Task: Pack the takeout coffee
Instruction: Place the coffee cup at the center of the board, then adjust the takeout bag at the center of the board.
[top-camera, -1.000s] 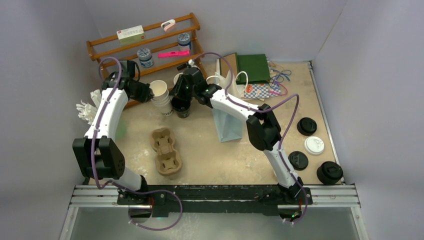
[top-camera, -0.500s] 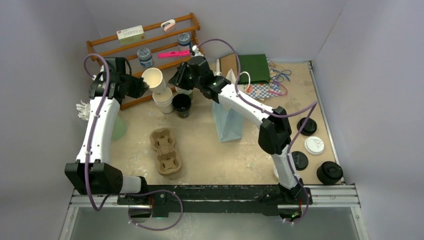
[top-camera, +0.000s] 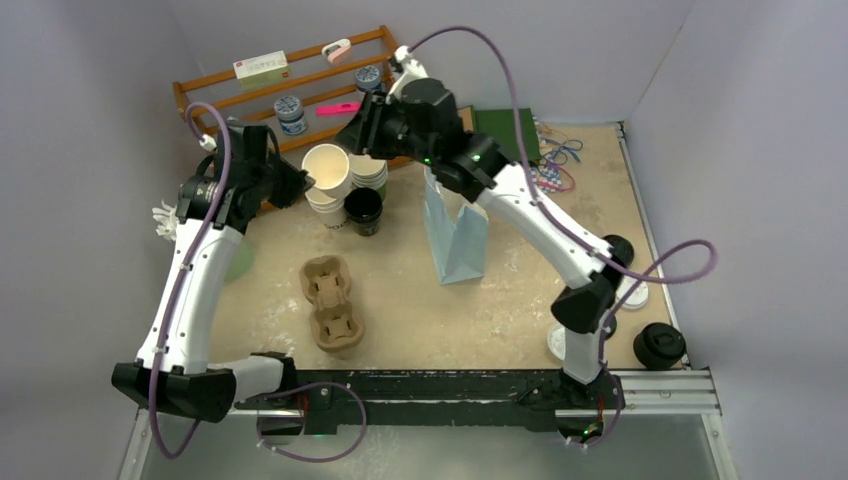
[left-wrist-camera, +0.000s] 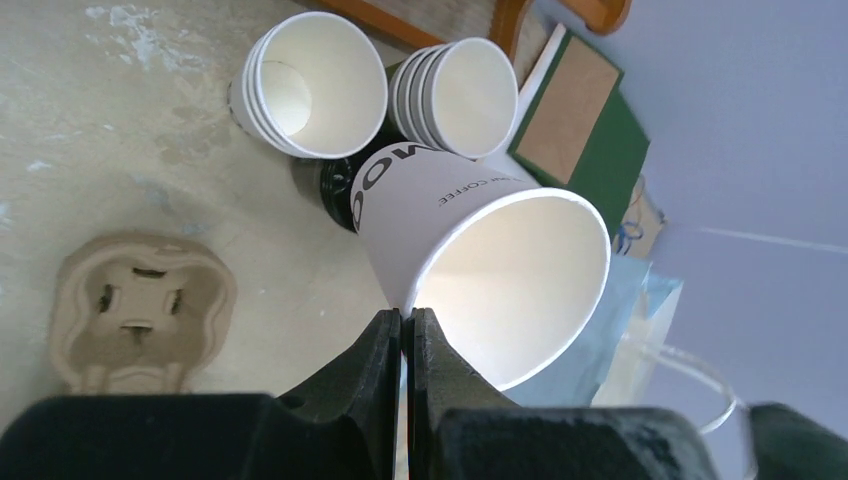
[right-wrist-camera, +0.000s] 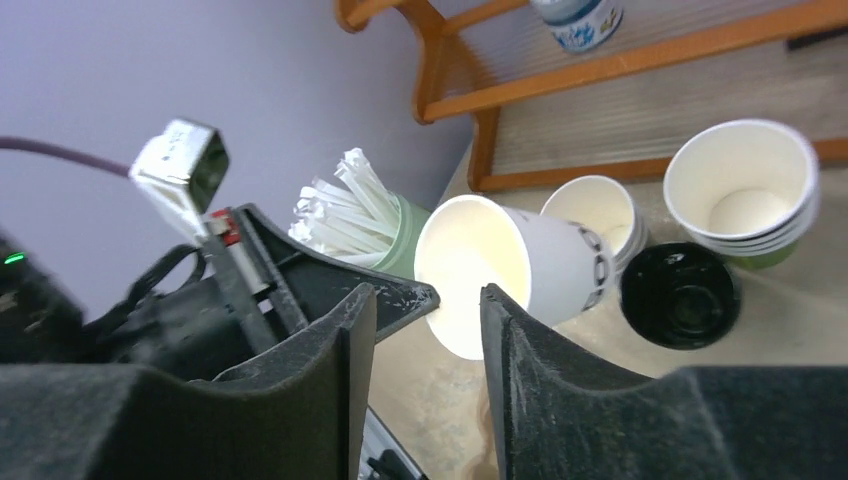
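Aloft, left claw (left-wrist-camera: 407, 318) pinches cream cup (left-wrist-camera: 450, 200) at rim, seemingly above stacks (left-wrist-camera: 310, 85).

Left arm (top-camera: 195, 270), white-shelled with black joints: stretched forward along the left side, wrist turned inward.
Left hand (left-wrist-camera: 405, 322): black fingers pinched on the rim of a tilted, lidless cream-white paper cup (left-wrist-camera: 480, 260).
Right arm (top-camera: 540, 225), same build: reaching far forward and left.
Right hand (right-wrist-camera: 458, 300): fingers parted, holding nothing.

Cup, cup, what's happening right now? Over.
Left fingers shut on white cup, at rim; cup in air, no lid. Right fingers open, empty, close beside it. Carrier empty.
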